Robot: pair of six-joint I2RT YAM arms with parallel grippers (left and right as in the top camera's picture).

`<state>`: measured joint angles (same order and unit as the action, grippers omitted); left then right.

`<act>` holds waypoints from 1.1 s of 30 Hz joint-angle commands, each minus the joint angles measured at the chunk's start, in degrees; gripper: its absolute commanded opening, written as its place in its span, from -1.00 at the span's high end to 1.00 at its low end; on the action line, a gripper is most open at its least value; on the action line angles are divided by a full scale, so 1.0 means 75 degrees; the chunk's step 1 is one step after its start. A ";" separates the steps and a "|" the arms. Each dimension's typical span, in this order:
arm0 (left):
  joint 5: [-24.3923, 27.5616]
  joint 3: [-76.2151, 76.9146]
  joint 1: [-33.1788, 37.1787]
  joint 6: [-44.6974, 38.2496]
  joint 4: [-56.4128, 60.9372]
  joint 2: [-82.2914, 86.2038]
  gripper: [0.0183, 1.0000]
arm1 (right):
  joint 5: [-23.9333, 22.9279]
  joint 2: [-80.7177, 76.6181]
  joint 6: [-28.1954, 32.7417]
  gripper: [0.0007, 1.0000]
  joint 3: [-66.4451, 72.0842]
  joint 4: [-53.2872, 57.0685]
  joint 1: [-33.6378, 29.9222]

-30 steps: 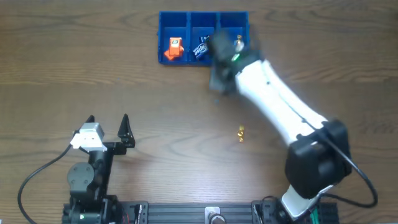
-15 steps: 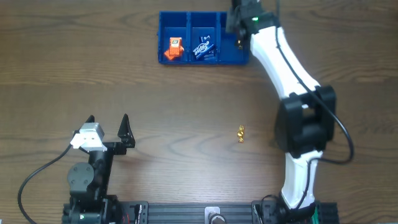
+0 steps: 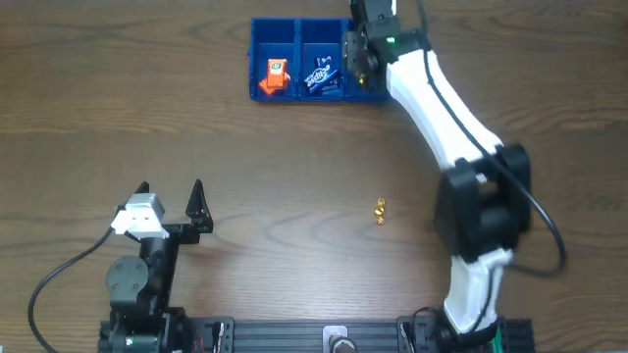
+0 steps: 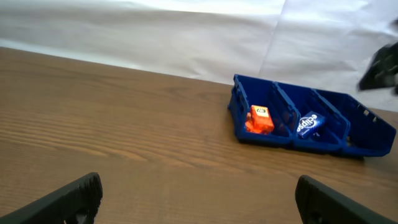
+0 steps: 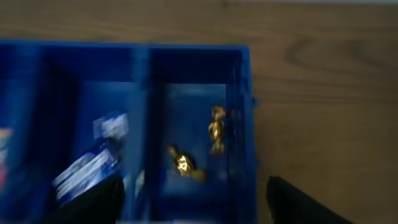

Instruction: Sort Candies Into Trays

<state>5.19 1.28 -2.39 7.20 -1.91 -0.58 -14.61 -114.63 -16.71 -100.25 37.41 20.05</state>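
- One blue tray, divided into three compartments.
- Two orange candies, in the tray's left compartment.
- Two blue-wrapped candies, in the middle compartment.
- Three gold-wrapped candies: a first gold candy and a second gold candy in the right compartment, and a third gold candy loose on the wooden table.
- Two grippers: the left gripper and the right gripper.

A brown wood-grain table meets a white sheet behind it.
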 commanded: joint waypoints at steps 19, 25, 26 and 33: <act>0.0085 -0.0134 0.0017 -0.0108 -0.0283 0.0047 -1.00 | 0.2340 0.3249 -0.1833 -0.50 0.7102 0.0737 0.1029; 0.0085 -0.0134 0.0017 -0.0108 -0.0286 0.0047 -1.00 | 0.1897 0.2943 -0.1865 -0.47 0.7102 0.0423 0.0997; 0.0085 -0.0134 0.0017 -0.0108 -0.0286 0.0047 -0.99 | 0.1862 0.2873 -0.1862 -0.47 0.7102 0.0358 0.0994; 0.0085 -0.0134 0.0017 -0.0108 -0.0286 0.0047 -1.00 | 0.1553 0.2748 -0.1859 -0.30 0.7102 0.0163 0.0997</act>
<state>5.21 1.28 -2.39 7.20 -1.91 -0.58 -1.19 -93.41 -29.91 -47.16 39.07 27.88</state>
